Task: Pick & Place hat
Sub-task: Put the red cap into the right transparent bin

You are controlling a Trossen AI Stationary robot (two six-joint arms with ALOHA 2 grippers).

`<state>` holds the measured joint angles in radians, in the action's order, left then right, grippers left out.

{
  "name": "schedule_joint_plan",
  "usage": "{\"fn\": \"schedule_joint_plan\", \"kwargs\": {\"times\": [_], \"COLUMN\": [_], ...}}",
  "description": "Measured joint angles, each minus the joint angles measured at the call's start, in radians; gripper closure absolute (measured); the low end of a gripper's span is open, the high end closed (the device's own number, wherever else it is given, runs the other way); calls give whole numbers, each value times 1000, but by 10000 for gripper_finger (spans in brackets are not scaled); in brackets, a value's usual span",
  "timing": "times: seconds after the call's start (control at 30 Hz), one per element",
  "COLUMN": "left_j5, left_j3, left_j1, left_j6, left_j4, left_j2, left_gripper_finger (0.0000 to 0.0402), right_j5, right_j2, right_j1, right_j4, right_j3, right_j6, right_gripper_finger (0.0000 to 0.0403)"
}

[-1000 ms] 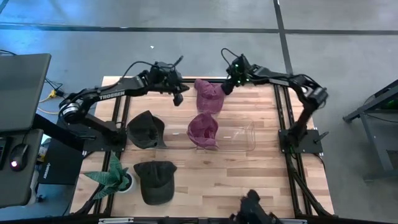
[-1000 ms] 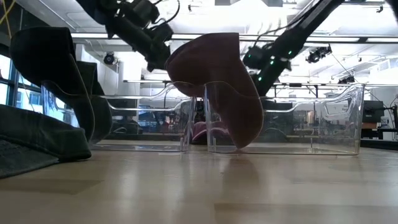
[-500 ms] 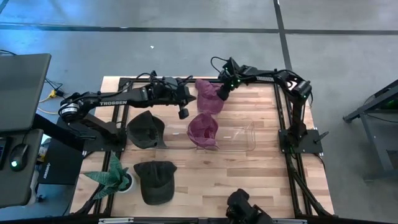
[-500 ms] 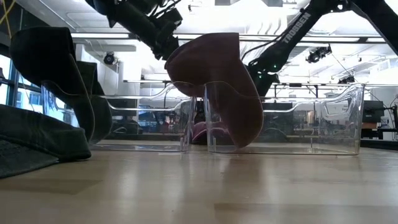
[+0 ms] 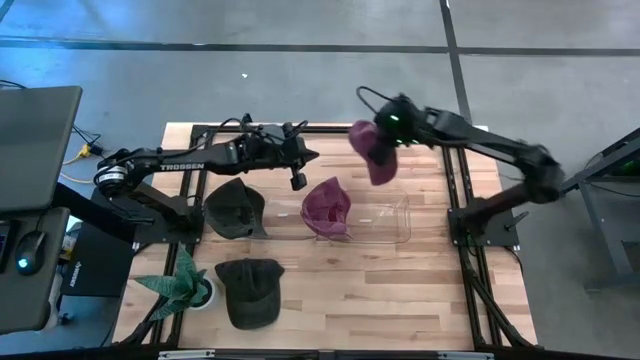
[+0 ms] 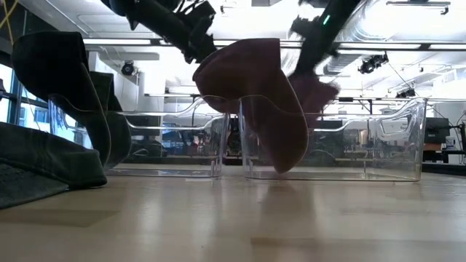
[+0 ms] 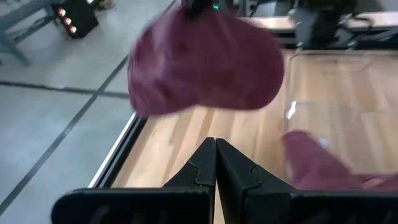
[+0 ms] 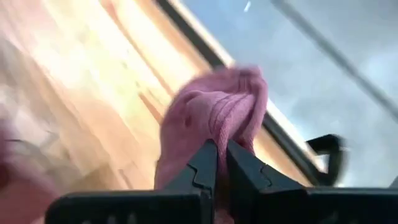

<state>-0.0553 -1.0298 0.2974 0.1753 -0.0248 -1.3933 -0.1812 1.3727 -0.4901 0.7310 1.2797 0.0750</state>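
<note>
A maroon hat [image 5: 375, 152] hangs in the air over the table's far right part, with my right gripper [image 5: 385, 128] shut on it; the left wrist view shows it ahead [image 7: 205, 68]. My left gripper [image 5: 314, 153] is shut and holds nothing; it points toward that hat from the left, a short way off. A second maroon hat [image 5: 327, 205] is draped over the left wall of a clear bin [image 5: 385, 222]. Two dark hats [image 5: 235, 207] [image 5: 250, 292] lie on the table's left part. My right gripper pinches a bunched fold of the maroon hat's cloth [image 8: 219, 121] between its two fingers. The fingers slant downward from the table's right side. The hat hangs below them, lifted clear of the table.
A potted plant [image 5: 182, 285] stands at the near left corner. The black frame rails [image 5: 455, 170] run along the table's edges. In the low view a dark hat [image 6: 51, 145] stands close at the left, in front of the bin [image 6: 364, 138].
My right gripper has taken hold of the maroon hat at the table's far edge and carried it up and toward the right edge; the hat now hangs clear of the wood. My left gripper has swung a little toward the table's right and near side.
</note>
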Motion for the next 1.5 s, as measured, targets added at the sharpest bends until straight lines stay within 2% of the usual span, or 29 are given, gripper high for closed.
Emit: {"fn": "schedule_joint_plan", "kwargs": {"times": [0.2, 0.43, 0.53, 0.63, 0.73, 0.83, 0.97, 1.03, 1.17, 1.3, 1.5], "left_j5": [1, 78, 157, 233, 228, 156, 20, -44, -134, -143, -172], "left_j3": [0, 0, -1, -1, -2, -2, -2, -2, -2, -2, -1], "left_j1": [-84, -191, -231, -273, -340, -424, -515, -551, -610, -642, -653], "left_j6": [39, 64, 56, 31, 30, 30, 30, 30, 30, 30, 7], "left_j4": [90, 264, 310, 318, 313, 314, 279, 249, 183, 190, 204], "left_j2": [0, 0, 2, 12, 12, 11, 11, 11, 11, -24, -56], "left_gripper_finger": [401, 401, 401, 401, 401, 401, 401, 401, 401, 401, 401], "right_j5": [-130, -249, -308, -362, -442, -568, -730, -776, -771, -771, -692], "right_j2": [-241, -340, -340, -326, -316, -312, -300, -292, -240, -157, -16], "right_j1": [306, 743, 910, 1049, 1172, 1282, 1393, 1432, 1473, 1505, 1525], "right_j4": [81, -10, -130, -342, -519, -671, -772, -827, -986, -1151, -1225], "right_j3": [0, -115, -218, -340, -456, -554, -682, -736, -837, -890, -895], "right_j6": [142, 222, 285, 353, 430, 516, 656, 713, 789, 827, 950], "right_gripper_finger": [391, 397, 392, 390, 396, 397, 390, 392, 396, 390, 393]}}
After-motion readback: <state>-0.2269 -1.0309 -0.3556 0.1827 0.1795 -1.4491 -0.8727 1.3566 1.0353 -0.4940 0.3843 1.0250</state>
